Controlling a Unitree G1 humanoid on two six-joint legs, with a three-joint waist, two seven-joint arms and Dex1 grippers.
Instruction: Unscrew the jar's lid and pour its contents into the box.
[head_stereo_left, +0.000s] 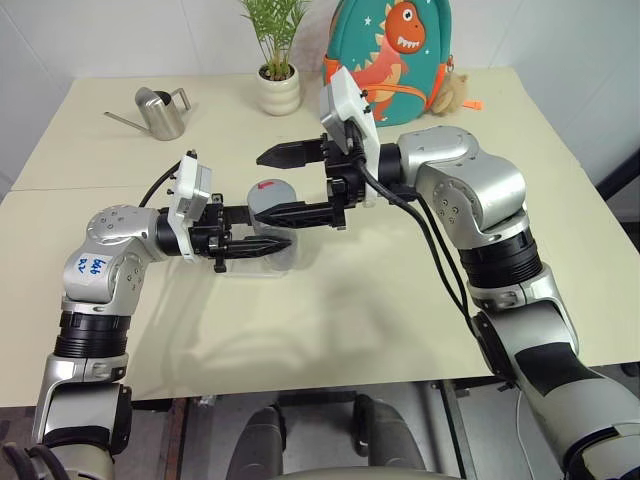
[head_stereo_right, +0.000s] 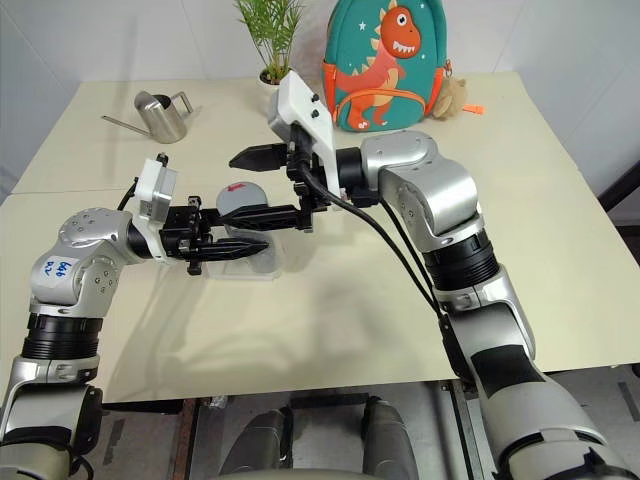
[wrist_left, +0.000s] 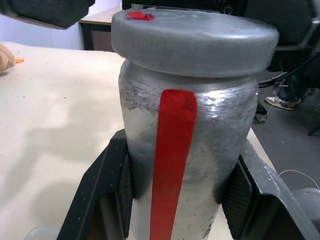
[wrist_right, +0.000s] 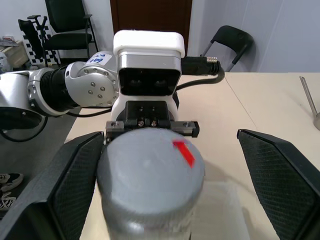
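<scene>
Jar (wrist_left: 185, 150) in clenched left claw (head_stereo_left: 270, 243), lid (wrist_right: 150, 172) between splayed right claw (head_stereo_left: 285, 185) fingers (untouched).

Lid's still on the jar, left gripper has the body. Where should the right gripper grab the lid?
By its rim: the lid is a flat round disc overhanging the upright jar. Probably level from the side, one finger each side, as the open right gripper already straddles it; left gripper clamps lower.

lid (wrist_right: 150, 172) on jar (wrist_left: 185, 150), over box (head_stereo_right: 262, 262) — watering can (head_stereo_left: 162, 112) behind-left

The jar (wrist_left: 200, 165) looks rough, silvery and scuffed; its lid (wrist_left: 195, 40) matt grey; the desk (head_stereo_left: 330, 310) smooth, matt beige.
</scene>
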